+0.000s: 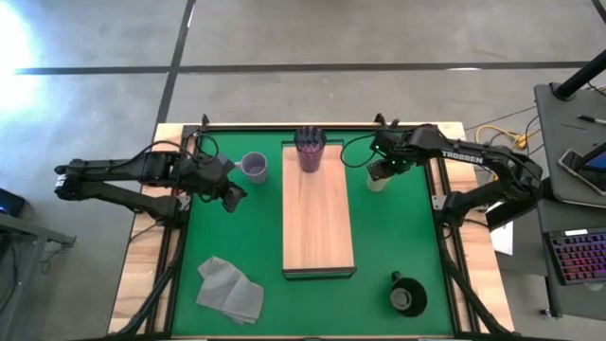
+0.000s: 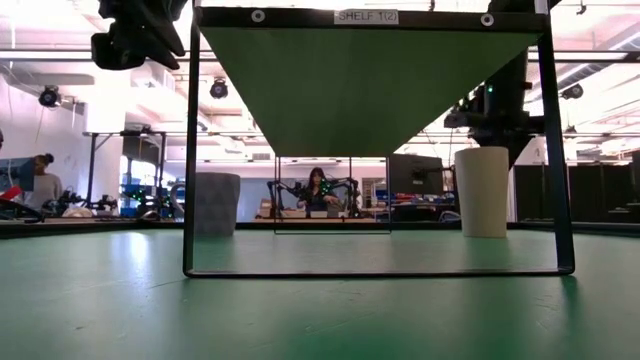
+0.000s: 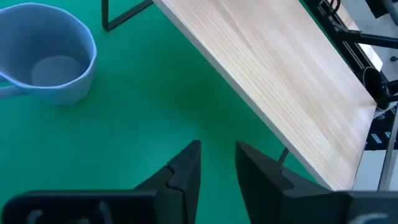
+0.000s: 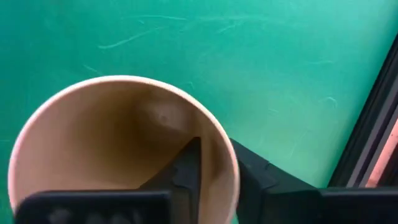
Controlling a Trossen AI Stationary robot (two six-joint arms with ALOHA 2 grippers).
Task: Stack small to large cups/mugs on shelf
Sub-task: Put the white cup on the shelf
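Observation:
The light-wood shelf [image 1: 318, 204] stands on the green mat. The dark purple ribbed tumbler [image 1: 310, 150] stands upright on the shelf's far end. The lavender mug [image 1: 254, 167] stands on the mat left of the shelf and also shows in the left wrist view [image 3: 50, 59]. My left gripper [image 1: 232, 194] hovers near it, narrowly open and empty [image 3: 217, 163]. My right gripper [image 1: 381, 170] is shut on the cream-yellow cup [image 4: 118, 149], right of the shelf's far end. The black mug [image 1: 407, 296] stands at the near right. My right gripper holds the cream-yellow cup by its rim [image 4: 225, 163], with one finger [image 4: 186, 165] inside the cup and the other outside its wall. The fingers come from above, pointing down. The cup is upright, and its base [image 2: 482, 230] appears to rest on the mat.
A crumpled grey cloth [image 1: 230, 289] lies on the mat at the near left. Black frame rails [image 1: 445, 237] run along the table's sides. Open mat lies on either side of the shelf. A person sits in the room beyond the table [image 2: 318, 190].

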